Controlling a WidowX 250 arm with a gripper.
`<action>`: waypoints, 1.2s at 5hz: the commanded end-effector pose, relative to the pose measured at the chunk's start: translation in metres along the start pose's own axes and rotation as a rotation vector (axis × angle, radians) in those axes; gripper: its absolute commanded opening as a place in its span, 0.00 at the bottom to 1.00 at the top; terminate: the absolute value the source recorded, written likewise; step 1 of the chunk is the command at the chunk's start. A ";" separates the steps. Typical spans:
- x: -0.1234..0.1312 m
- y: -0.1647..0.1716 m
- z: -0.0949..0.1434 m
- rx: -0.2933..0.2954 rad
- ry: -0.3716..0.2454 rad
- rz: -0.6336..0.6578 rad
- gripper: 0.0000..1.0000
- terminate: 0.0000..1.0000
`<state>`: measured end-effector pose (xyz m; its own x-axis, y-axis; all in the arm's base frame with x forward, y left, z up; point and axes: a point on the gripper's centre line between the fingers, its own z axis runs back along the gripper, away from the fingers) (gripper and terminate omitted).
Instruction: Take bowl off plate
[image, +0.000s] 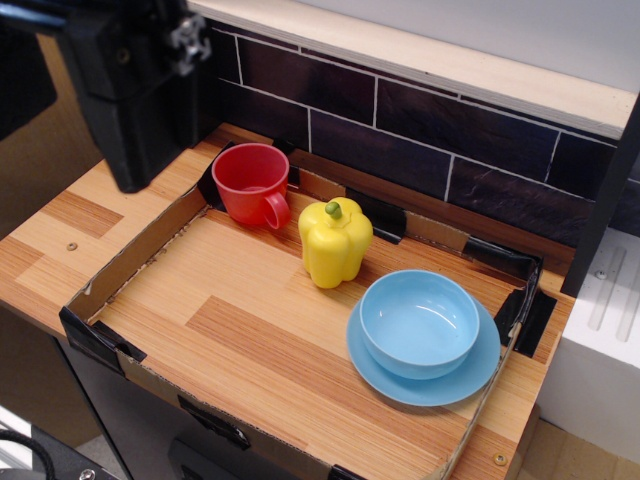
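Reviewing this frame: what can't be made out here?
- Gripper: the top edge crops the black arm, and its fingers cannot be told apart, so open or shut is unclear.
- Plate: its centre is hidden under the bowl.
- Red cup: its interior bottom is hidden by its near wall.

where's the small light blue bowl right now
The small glossy light blue bowl sits on the flat light blue plate at the tray's right end, just right of the yellow toy pepper.

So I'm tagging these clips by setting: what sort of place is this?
Probably a mock kitchen counter set up for robot trials: a wooden counter fenced by a taped cardboard rim, a dark tile backsplash, and toy-like kitchenware such as a yellow pepper and a bowl on a plate.
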<state>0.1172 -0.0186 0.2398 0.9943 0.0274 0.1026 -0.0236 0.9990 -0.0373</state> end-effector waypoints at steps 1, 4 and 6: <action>0.000 0.000 0.000 0.000 0.000 0.000 1.00 0.00; 0.079 0.025 -0.116 0.133 -0.041 0.113 1.00 0.00; 0.067 0.024 -0.164 0.060 0.023 0.044 1.00 0.00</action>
<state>0.1957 -0.0008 0.0748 0.9956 0.0682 0.0636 -0.0695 0.9974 0.0192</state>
